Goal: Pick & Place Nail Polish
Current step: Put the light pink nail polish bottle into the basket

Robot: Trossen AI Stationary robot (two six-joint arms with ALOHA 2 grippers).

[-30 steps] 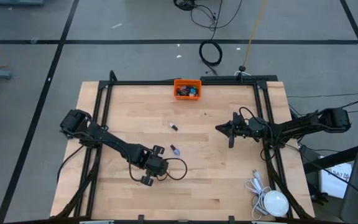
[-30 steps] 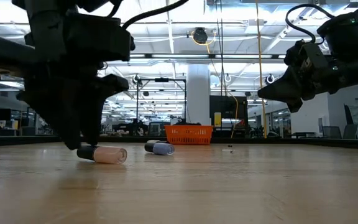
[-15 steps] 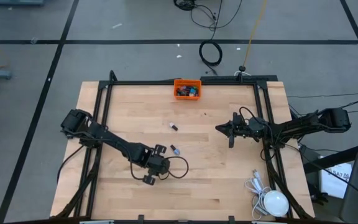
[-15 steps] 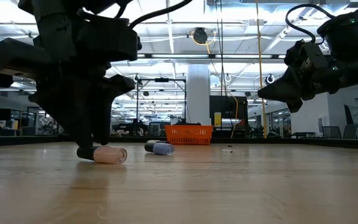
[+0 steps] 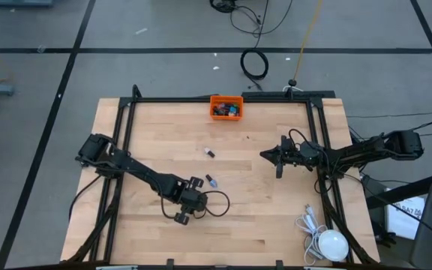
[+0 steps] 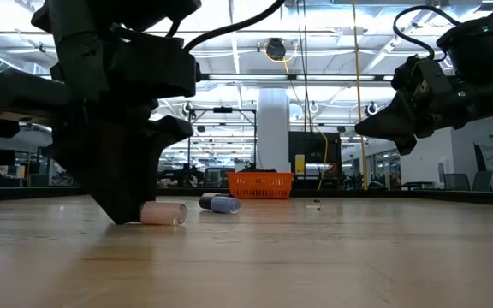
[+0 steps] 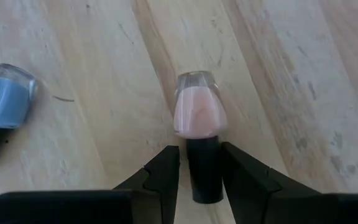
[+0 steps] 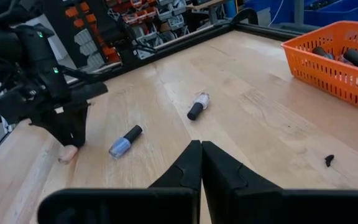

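A large open-plan robotics lab or workshop is shown. Rows of ceiling lights (image 6: 229, 38), a white column (image 6: 273, 128) and distant workstations are seen beyond the table (image 5: 238, 225); storage racks (image 8: 135, 25), possibly holding parts bins, and cables (image 5: 255, 64) on the floor are also visible.

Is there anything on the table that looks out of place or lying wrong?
Three nail polish bottles lie on their sides on the bare wood: a peach one with its cap between the left gripper fingers, a blue one beside it, another farther off. The rest sit in the orange bin.
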